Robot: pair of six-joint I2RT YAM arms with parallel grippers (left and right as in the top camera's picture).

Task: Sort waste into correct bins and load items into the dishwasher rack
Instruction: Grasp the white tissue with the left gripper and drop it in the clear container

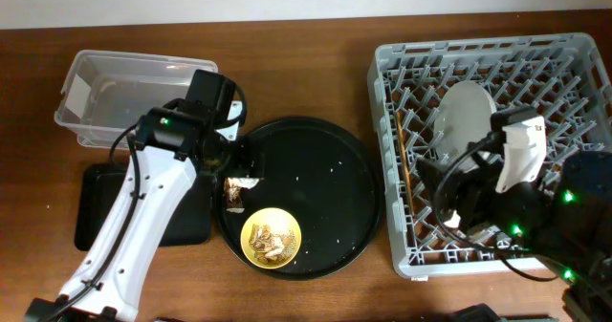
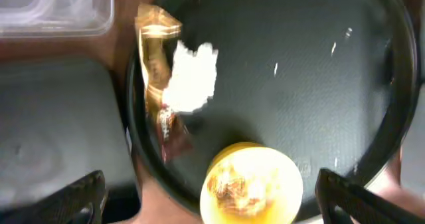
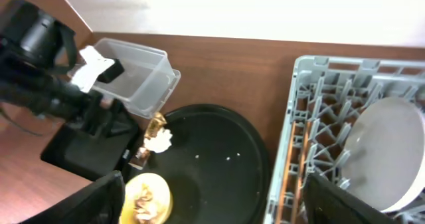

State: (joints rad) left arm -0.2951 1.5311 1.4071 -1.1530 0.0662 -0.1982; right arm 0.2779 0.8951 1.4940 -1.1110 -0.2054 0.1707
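Observation:
A crumpled white tissue (image 1: 248,182) and a gold-brown wrapper (image 1: 232,197) lie at the left rim of the round black tray (image 1: 325,169). A yellow bowl (image 1: 271,238) holding beige food scraps stands at the tray's front. My left gripper (image 1: 234,158) moves open well above the tissue; in the left wrist view the tissue (image 2: 192,78), wrapper (image 2: 156,84) and bowl (image 2: 251,183) lie ahead of its open fingers (image 2: 212,207). My right gripper (image 1: 461,207) is open and empty over the grey rack (image 1: 574,64), which holds the pale plate (image 1: 466,121) and chopsticks (image 1: 406,169). The cups are out of view.
The clear tub (image 1: 124,97) stands at the back left, and the shallow black tray (image 1: 100,207) lies in front of it, partly under my left arm. The right wrist view shows the tub (image 3: 136,78), round tray (image 3: 219,151), rack (image 3: 312,117) and plate (image 3: 385,151).

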